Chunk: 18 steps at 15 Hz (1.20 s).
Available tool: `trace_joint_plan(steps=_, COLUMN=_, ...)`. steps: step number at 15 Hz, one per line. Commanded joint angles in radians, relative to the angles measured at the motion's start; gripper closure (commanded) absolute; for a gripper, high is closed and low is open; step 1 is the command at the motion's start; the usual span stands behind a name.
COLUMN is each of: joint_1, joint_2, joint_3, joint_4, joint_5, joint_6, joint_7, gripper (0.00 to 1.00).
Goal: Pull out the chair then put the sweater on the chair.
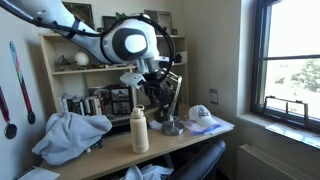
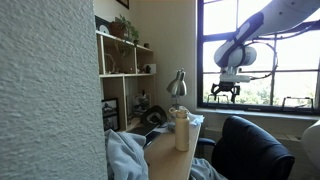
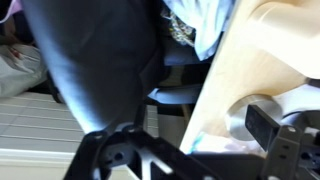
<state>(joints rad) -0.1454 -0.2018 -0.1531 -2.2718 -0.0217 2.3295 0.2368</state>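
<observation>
The sweater (image 2: 125,155) lies heaped at the left end of the desk (image 2: 160,152), and further right the gripper (image 2: 225,93) hangs empty with jaws spread wide, well above the chair (image 2: 252,150), whose padded backrest sits almost straight below it, tucked in against the desk edge

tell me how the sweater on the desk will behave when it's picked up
Probably floppy: the sweater lies in a loose, folded heap on the desk, so it would likely sag and trail from one pinch. It looks bulky yet soft, so probably light for its size and unlikely to roll.
</observation>
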Motion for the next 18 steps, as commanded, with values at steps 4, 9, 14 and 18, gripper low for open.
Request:
trace_joint_plan(steps=4, joint_1=0.208, joint_2=-0.056, joint_3=0.196, joint_4=-0.025, joint_5=0.181, joint_6=0.018, joint_7=-0.052, gripper=0.0)
trace_joint_plan(steps=9, joint_1=0.373, joint_2=0.106, joint_3=0.355, joint_4=0.055, joint_5=0.263, joint_6=0.094, joint_7=-0.078, gripper=0.0)
trace_joint_plan(steps=14, joint_1=0.464, joint_2=0.34, joint_3=0.456, joint_4=0.177, joint_5=0.319, joint_6=0.167, joint_7=-0.238, gripper=0.0)
trace_joint_plan(steps=18, joint_1=0.457, joint_2=0.551, joint_3=0.485, joint_4=0.297, joint_5=0.264, joint_6=0.169, joint_7=-0.399, gripper=0.0)
